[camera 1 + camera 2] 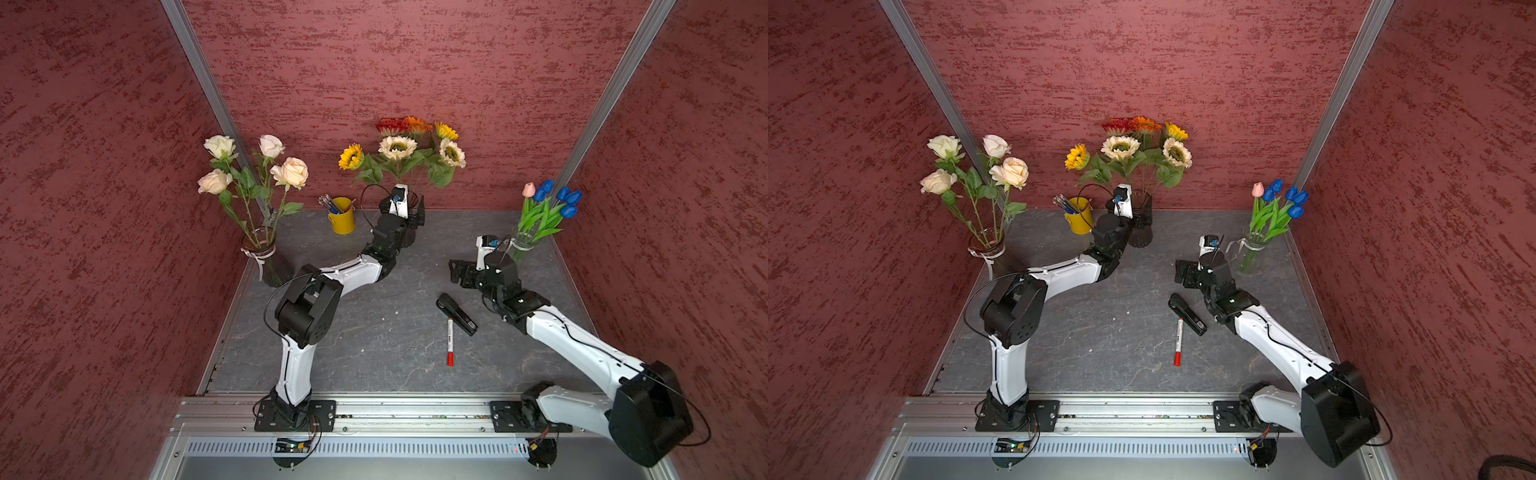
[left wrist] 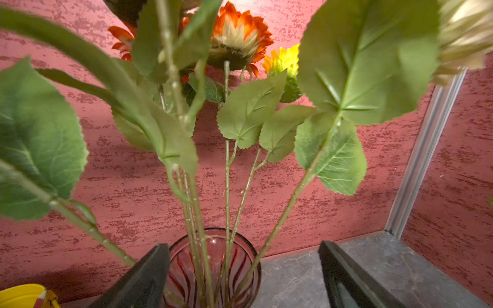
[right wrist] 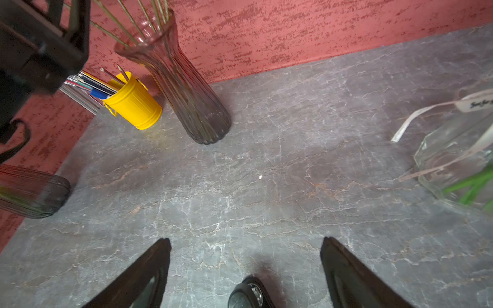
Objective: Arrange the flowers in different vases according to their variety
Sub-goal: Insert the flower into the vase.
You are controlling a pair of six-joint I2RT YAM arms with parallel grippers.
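Right gripper (image 3: 245, 240), nearest the wrist lens, has its jaws wide apart over the grey table (image 3: 266, 173), holding nothing; left gripper (image 2: 244, 242) is likewise spread wide and empty at the mouth of the ribbed vase (image 1: 1140, 230), which holds sunflowers (image 1: 1121, 147); roses (image 1: 291, 172) stand in the flared ribboned vase (image 1: 270, 268); tulips (image 1: 1296, 203), blue plus one pink, fill the small clear vase (image 1: 1250, 249); pencils (image 1: 328, 203) sit in the yellow cup (image 1: 341, 218).
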